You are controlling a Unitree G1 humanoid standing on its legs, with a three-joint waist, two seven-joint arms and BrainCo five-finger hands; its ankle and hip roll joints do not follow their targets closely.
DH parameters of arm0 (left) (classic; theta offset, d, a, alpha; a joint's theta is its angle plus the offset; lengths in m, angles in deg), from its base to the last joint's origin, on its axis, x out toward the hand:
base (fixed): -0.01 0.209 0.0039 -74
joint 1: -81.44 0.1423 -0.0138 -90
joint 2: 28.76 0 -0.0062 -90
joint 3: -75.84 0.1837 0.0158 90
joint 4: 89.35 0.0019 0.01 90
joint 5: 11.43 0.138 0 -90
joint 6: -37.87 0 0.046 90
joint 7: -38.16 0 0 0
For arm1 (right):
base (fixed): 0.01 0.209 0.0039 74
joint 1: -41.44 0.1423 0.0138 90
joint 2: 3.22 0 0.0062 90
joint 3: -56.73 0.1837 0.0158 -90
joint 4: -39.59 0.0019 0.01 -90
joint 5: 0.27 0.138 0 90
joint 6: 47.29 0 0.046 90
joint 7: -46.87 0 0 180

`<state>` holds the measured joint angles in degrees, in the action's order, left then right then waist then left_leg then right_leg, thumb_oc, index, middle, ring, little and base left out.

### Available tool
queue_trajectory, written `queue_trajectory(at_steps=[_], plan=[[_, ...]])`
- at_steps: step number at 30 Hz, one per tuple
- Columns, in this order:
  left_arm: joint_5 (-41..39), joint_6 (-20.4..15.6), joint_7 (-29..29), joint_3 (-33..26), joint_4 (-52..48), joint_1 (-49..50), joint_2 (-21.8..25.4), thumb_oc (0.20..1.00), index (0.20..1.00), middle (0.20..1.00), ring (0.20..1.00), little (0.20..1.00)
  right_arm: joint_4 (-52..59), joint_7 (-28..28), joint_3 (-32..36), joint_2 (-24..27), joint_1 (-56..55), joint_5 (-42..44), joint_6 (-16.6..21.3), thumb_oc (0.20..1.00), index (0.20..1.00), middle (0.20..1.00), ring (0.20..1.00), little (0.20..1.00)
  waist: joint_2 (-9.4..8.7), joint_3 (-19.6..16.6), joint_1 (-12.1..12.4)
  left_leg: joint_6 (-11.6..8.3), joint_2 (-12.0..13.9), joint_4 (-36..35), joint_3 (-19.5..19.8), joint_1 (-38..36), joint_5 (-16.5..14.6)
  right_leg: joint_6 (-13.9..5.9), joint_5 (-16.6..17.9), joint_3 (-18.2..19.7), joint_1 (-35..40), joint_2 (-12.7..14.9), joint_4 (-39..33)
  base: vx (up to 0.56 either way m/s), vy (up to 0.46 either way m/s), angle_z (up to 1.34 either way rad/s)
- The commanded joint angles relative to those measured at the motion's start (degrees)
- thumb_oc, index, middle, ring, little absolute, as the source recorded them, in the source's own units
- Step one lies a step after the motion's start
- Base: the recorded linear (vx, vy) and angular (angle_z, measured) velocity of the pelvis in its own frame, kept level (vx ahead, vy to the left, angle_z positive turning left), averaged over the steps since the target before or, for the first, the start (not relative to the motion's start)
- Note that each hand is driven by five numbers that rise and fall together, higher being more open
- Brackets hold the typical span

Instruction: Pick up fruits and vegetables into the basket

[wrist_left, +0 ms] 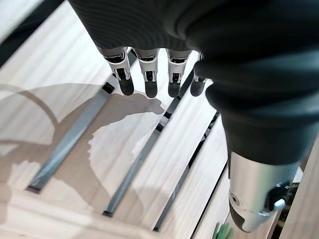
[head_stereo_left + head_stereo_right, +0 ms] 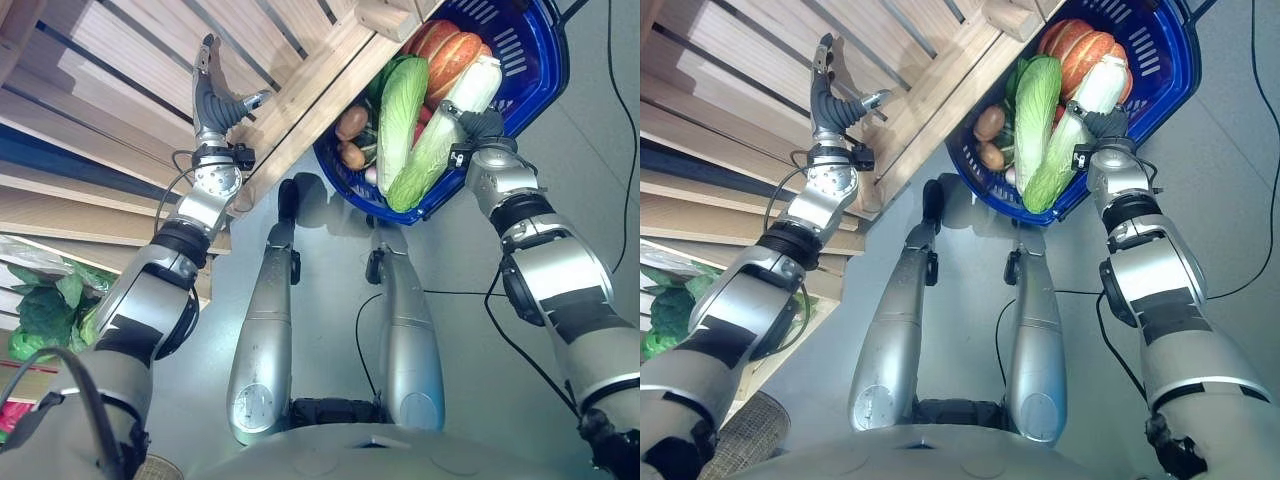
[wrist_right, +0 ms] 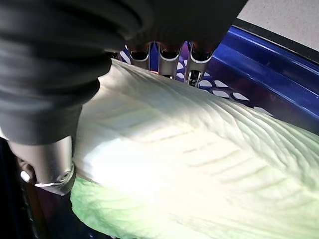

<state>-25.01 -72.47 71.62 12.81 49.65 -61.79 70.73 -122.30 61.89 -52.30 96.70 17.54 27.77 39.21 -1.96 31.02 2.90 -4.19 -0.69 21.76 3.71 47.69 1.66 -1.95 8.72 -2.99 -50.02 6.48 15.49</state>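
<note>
A blue basket [image 2: 540, 85] sits on the floor at the foot of a wooden shelf. It holds an orange pumpkin [image 2: 450, 50], a green napa cabbage [image 2: 400, 100] and two brown potatoes [image 2: 351, 122]. My right hand [image 2: 478, 125] is over the basket's near rim, fingers [image 3: 169, 55] and thumb [image 3: 47, 164] curled round a second, paler napa cabbage [image 3: 189, 159]. That cabbage lies lengthwise in the basket [image 3: 269, 59] beside the first one. My left hand [image 2: 215, 95] is raised over the shelf's slats, fingers [image 1: 149, 79] straight and holding nothing.
The slatted wooden shelf [image 2: 100, 100] takes up the left side, and its sloping front beam [image 2: 310, 90] runs right beside the basket. Leafy greens [image 2: 45, 310] lie on a lower level at the far left. Grey floor lies to the right of the basket.
</note>
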Motion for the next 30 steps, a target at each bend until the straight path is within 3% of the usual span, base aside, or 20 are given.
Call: queue_trajectory(at_steps=[1, 2, 3, 17, 27, 30], plan=[[0.3, -3.2, 1.8, -2.6, -1.7, -0.1, -2.1, 1.0, 1.0, 1.0, 1.0, 1.0, -2.7, 2.0, -3.4, 3.6, 1.0, -0.7, -3.8, 0.708, 0.708, 0.708, 0.708, 0.708, 6.95, -1.2, -0.2, 0.96, -2.1, -2.1, -0.9, 0.5, 0.9, -2.29, -8.6, -3.2, 0.4, -2.2, 9.0, 0.0, 0.015, 0.04], [0.3, -3.2, 1.9, -2.6, -1.9, 0.0, -2.1, 1.0, 1.0, 1.0, 1.0, 1.0, -3.1, 2.1, -3.3, 3.6, 1.0, -0.4, -4.1, 0.827, 0.827, 0.827, 0.827, 0.827, 7.03, -1.2, -0.1, 1.01, -2.1, -2.1, -0.9, 0.6, 0.9, -2.29, -8.6, -3.2, 0.3, -2.3, 9.1, 0.0, 0.022, 0.04], [0.2, -3.2, 1.9, -2.7, -2.2, 0.2, -2.2, 1.0, 1.0, 1.0, 1.0, 1.0, -3.5, 2.1, -3.3, 3.7, 0.8, 0.2, -4.5, 1.0, 1.0, 1.0, 1.0, 1.0, 7.11, -1.2, 0.0, 1.02, -2.1, -2.1, -0.9, 0.7, 0.9, -2.28, -8.6, -3.2, 0.2, -2.3, 9.1, -0.01, 0.025, 0.03], [0.9, -3.1, 2.1, -3.2, -3.3, 2.1, -2.1, 1.0, 1.0, 1.0, 1.0, 1.0, -4.9, 3.2, -1.3, 4.6, -0.9, 0.2, -3.9, 1.0, 1.0, 1.0, 1.0, 1.0, 6.49, -1.2, -0.2, 1.13, -2.1, -2.5, -0.8, -1.2, 0.8, -2.26, -8.2, -2.7, 2.0, -2.7, 8.3, 0.0, 0.002, 0.0], [2.8, -2.1, -1.9, -4.5, -4.1, 6.3, 1.0, 1.0, 1.0, 1.0, 1.0, 1.0, -2.6, 8.4, 1.5, 5.2, -5.9, -4.0, 3.1, 1.0, 1.0, 1.0, 1.0, 1.0, 4.97, -1.2, -0.3, 1.12, -1.8, -6.5, -1.3, -11.6, 0.3, -2.83, -7.6, -3.2, 12.1, -2.3, 3.7, -0.02, 0.011, -0.02], [3.0, -1.6, -5.0, -4.6, -3.8, 9.7, 2.8, 1.0, 1.0, 1.0, 1.0, 1.0, -0.5, 9.4, 3.0, 5.8, -9.5, -5.3, 7.6, 1.0, 1.0, 1.0, 1.0, 1.0, 4.56, -1.2, -0.1, 0.88, -1.3, -9.9, -1.4, -18.8, 0.6, -3.4, -7.4, -3.8, 19.0, -1.5, 0.9, -0.02, 0.023, -0.04]])
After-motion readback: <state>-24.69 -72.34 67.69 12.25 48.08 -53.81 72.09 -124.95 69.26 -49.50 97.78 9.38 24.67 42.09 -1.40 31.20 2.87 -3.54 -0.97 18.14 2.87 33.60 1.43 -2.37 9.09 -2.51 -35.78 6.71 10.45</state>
